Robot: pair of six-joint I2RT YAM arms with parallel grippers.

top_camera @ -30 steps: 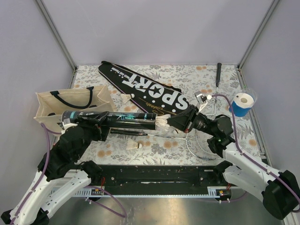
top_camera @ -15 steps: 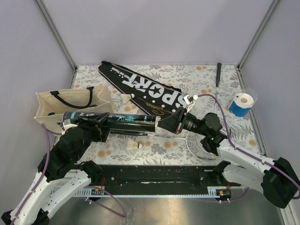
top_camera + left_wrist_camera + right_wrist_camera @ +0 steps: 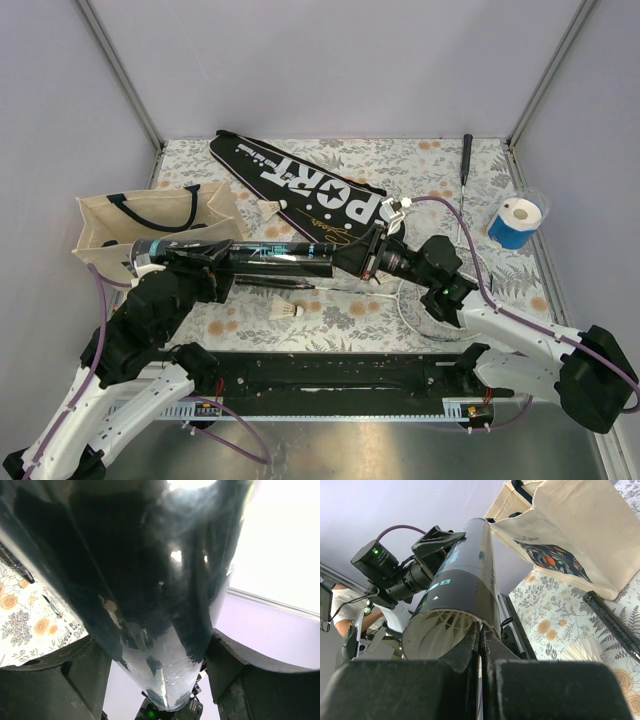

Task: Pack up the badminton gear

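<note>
Left gripper [image 3: 213, 260] clamps black tube [image 3: 280, 257] level, axis left-right | right gripper [image 3: 346, 262], pinched closed, sits at its open right-hand mouth | shuttlecock [image 3: 440, 627] feathers inside.

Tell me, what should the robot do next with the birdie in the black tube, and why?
Probably open the right tool slightly and back it out. It is shut at the open mouth of the black tube, white shuttlecock feathers show inside, and the left tool grips the tube. Another shuttlecock lies loose nearby.
</note>
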